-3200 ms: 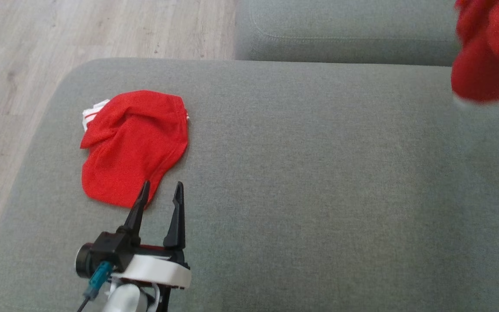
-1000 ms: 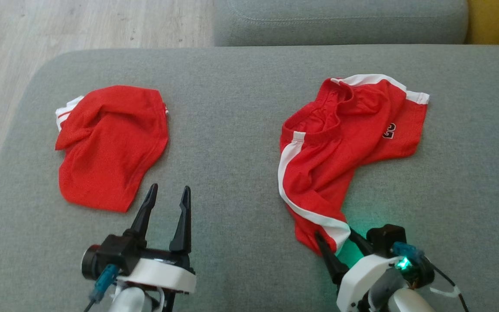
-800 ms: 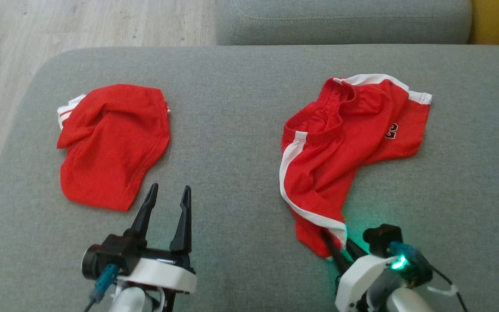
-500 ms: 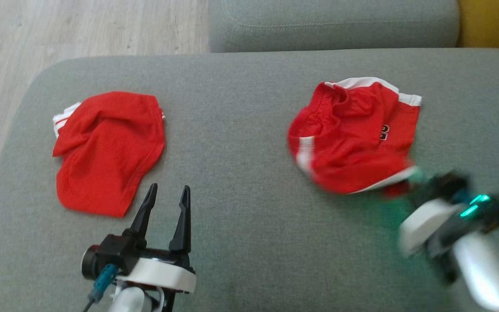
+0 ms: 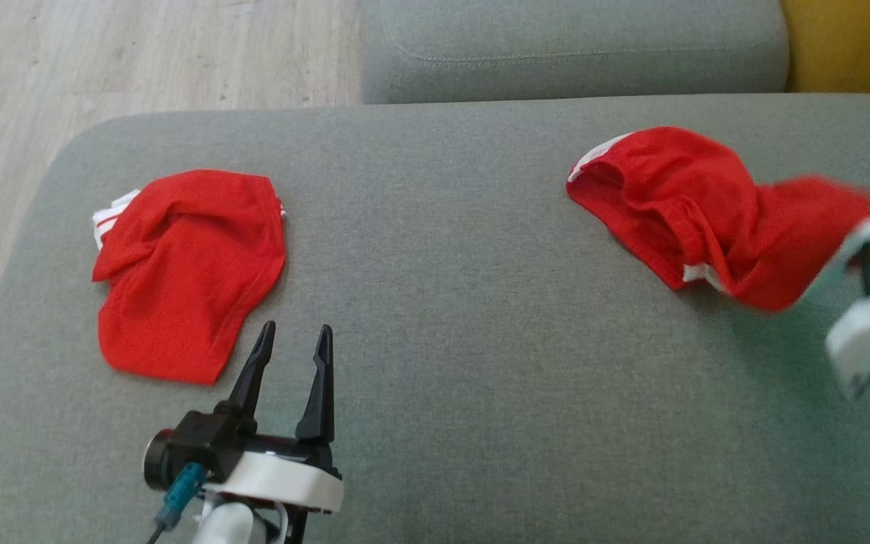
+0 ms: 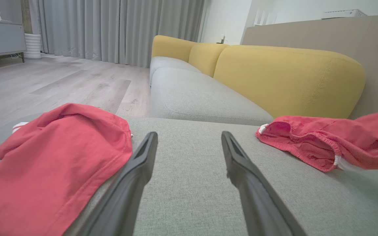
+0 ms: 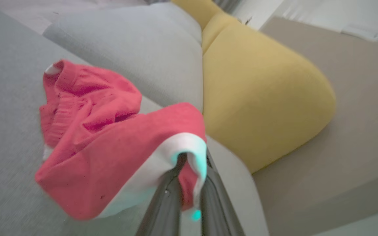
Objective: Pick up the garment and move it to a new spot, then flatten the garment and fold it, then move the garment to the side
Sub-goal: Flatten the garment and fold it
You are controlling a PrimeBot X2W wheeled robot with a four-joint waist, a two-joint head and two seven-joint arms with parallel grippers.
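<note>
Found left gripper (image 5: pixel 295 327) idle, jaws apart, beside spare red garment (image 5: pixel 186 272). Noted right gripper (image 7: pixel 190 177) clamped on white hem (image 7: pixel 176 141) of shorts (image 5: pixel 707 204), far end resting on sofa cushion (image 5: pixel 480 302). Judged light, limp; waistband (image 6: pixel 307 143) probably steadier hold.

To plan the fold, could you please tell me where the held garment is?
Head view, right side: the garment lies on the grey cushion, one end in the right gripper's shut jaws.
</note>
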